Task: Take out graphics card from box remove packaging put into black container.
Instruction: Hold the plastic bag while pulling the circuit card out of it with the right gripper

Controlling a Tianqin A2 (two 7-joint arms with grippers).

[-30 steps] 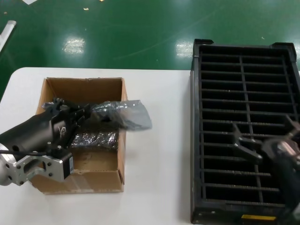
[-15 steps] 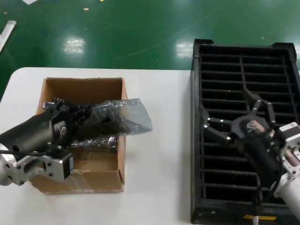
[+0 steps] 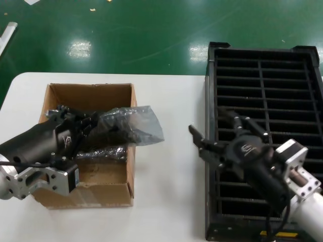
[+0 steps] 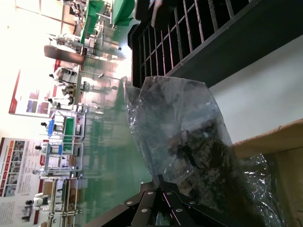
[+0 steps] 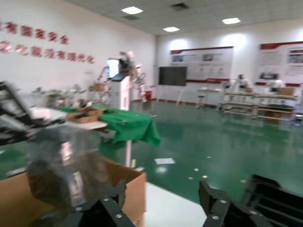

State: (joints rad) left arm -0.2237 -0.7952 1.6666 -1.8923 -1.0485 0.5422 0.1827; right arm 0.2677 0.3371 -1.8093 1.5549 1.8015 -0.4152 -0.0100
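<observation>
Brown cardboard box (image 3: 90, 151) on a white tabletop (image 3: 171, 166); smoky-grey translucent packaging (image 3: 132, 125), its contents seemingly dark; black slotted container (image 3: 262, 96) with a yellow label (image 3: 277, 234); green floor (image 3: 141, 35).

The right gripper (image 3: 217, 135) now reaches out past the black crate's (image 3: 210, 151) left wall, over the table (image 3: 171, 201), its jaws spread wide toward the bagged card (image 3: 128, 125), which hangs at the same height as before.

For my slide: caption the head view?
Left gripper holds bagged card over box; right gripper, open, reaches from crate.
</observation>
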